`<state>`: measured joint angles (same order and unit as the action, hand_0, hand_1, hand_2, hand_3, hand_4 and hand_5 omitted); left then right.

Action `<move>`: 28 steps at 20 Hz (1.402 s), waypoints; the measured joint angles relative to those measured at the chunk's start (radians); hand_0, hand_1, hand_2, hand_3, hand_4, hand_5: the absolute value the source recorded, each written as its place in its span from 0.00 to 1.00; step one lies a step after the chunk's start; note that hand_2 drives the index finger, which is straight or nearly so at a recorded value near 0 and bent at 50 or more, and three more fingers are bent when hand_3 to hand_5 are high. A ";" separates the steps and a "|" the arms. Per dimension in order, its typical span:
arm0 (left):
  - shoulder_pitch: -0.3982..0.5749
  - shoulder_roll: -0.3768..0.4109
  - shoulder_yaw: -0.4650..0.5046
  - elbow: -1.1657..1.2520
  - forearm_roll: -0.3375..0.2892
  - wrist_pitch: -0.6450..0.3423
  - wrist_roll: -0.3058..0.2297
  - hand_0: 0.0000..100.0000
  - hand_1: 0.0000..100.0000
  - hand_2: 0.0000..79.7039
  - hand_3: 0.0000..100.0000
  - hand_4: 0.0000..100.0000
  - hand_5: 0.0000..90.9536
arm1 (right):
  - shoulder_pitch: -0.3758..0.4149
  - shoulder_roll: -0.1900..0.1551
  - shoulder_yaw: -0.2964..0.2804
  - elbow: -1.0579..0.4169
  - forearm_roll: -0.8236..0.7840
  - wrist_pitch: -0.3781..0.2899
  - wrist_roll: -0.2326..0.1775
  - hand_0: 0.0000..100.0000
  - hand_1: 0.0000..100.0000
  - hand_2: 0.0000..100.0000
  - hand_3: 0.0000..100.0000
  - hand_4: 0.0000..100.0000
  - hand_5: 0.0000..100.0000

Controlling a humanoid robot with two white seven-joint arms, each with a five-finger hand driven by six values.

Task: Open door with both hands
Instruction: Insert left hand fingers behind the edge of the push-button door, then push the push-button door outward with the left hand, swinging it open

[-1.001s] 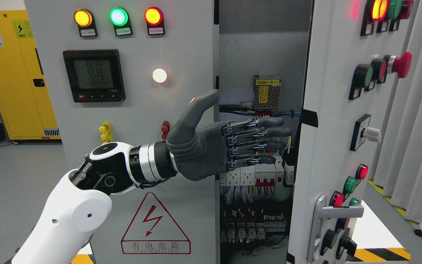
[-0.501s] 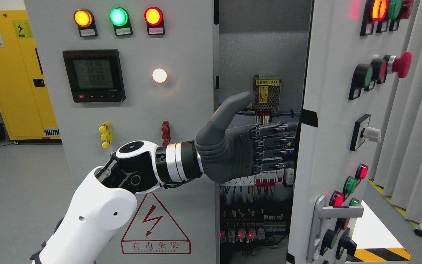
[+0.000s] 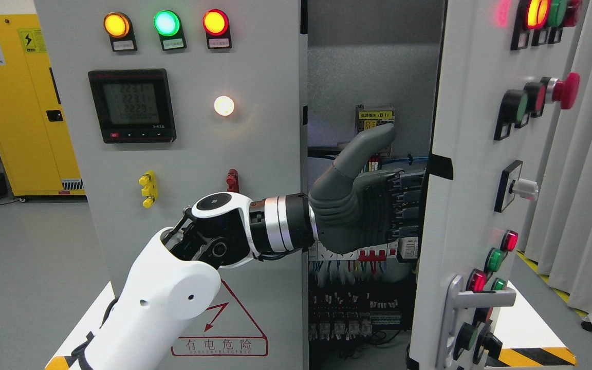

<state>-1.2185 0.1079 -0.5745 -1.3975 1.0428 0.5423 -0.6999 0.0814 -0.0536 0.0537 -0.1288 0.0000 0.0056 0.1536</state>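
So the left hand point(image 3: 365, 208) is reaching way further to the right than it was a second ago, when it was hovering out in front of the gap with all four fingers stretched flat and in plain sight. Now it's sitting inside the opening of the electrical cabinet point(image 3: 188, 154), and its fingers point(image 3: 404, 198) are going behind the inner edge of the right door point(image 3: 473, 205), so the tips are hidden. The thumb is sticking up in front of the yellow-labelled module point(image 3: 374, 115) at the back. I honestly can't tell whether the fingers are hooking onto the door edge or just lying flat against its inner face. The door itself is standing partly open at the right, swung toward the camera, with its handle point(image 3: 473, 300) low down and its red and green buttons showing, and it's looking opened a tiny bit wider than before. The white forearm is coming in from the lower left, covering part of the red warning triangle point(image 3: 224, 329). The right arm isn't showing anywhere.
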 measured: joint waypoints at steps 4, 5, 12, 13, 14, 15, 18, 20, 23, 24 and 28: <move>-0.002 -0.016 0.001 -0.011 -0.002 0.003 0.004 0.00 0.00 0.00 0.00 0.00 0.00 | 0.000 0.000 0.000 0.000 0.000 0.000 0.000 0.20 0.12 0.00 0.00 0.00 0.00; -0.002 -0.020 0.001 -0.015 -0.003 0.006 0.004 0.00 0.00 0.00 0.00 0.00 0.00 | 0.000 0.000 0.000 0.000 0.000 0.000 0.000 0.20 0.12 0.00 0.00 0.00 0.00; 0.005 -0.061 0.002 -0.041 -0.037 0.022 0.008 0.00 0.00 0.00 0.00 0.00 0.00 | -0.004 0.000 0.000 0.000 0.000 0.000 0.000 0.20 0.12 0.00 0.00 0.00 0.00; 0.007 -0.065 0.002 -0.043 -0.047 0.023 0.008 0.00 0.00 0.00 0.00 0.00 0.00 | -0.004 0.000 0.000 0.000 0.000 0.000 0.000 0.20 0.12 0.00 0.00 0.00 0.00; 0.010 -0.069 0.002 -0.045 -0.057 0.024 0.009 0.00 0.00 0.00 0.00 0.00 0.00 | -0.004 0.000 0.000 0.000 0.000 0.000 0.000 0.20 0.12 0.00 0.00 0.00 0.00; 0.013 -0.072 0.002 -0.047 -0.064 0.026 0.009 0.00 0.00 0.00 0.00 0.00 0.00 | -0.005 0.000 0.000 0.000 0.000 0.000 0.000 0.20 0.12 0.00 0.00 0.00 0.00; 0.019 -0.091 0.003 -0.052 -0.081 0.026 0.009 0.00 0.00 0.00 0.00 0.00 0.00 | -0.005 0.000 0.000 0.000 0.000 0.000 0.000 0.20 0.12 0.00 0.00 0.00 0.00; 0.022 -0.105 0.003 -0.057 -0.088 0.026 0.008 0.00 0.00 0.00 0.00 0.00 0.00 | -0.006 0.000 0.000 0.000 0.000 0.000 0.000 0.20 0.12 0.00 0.00 0.00 0.00; 0.024 -0.124 0.003 -0.062 -0.094 0.027 0.019 0.00 0.00 0.00 0.00 0.00 0.00 | -0.007 0.000 0.000 0.000 0.000 0.000 0.000 0.20 0.12 0.00 0.00 0.00 0.00; 0.025 -0.130 0.003 -0.064 -0.095 0.027 0.049 0.00 0.00 0.00 0.00 0.00 0.00 | -0.007 0.000 0.000 0.000 0.000 0.000 0.000 0.20 0.12 0.00 0.00 0.00 0.00; 0.027 -0.153 0.002 -0.070 -0.097 0.027 0.152 0.00 0.00 0.00 0.00 0.00 0.00 | -0.009 0.001 0.001 0.000 0.000 0.000 0.000 0.20 0.12 0.00 0.00 0.00 0.00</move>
<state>-1.1918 -0.0453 -0.5720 -1.4679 0.9457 0.5690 -0.5476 0.0725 -0.0523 0.0543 -0.1288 0.0000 0.0056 0.1536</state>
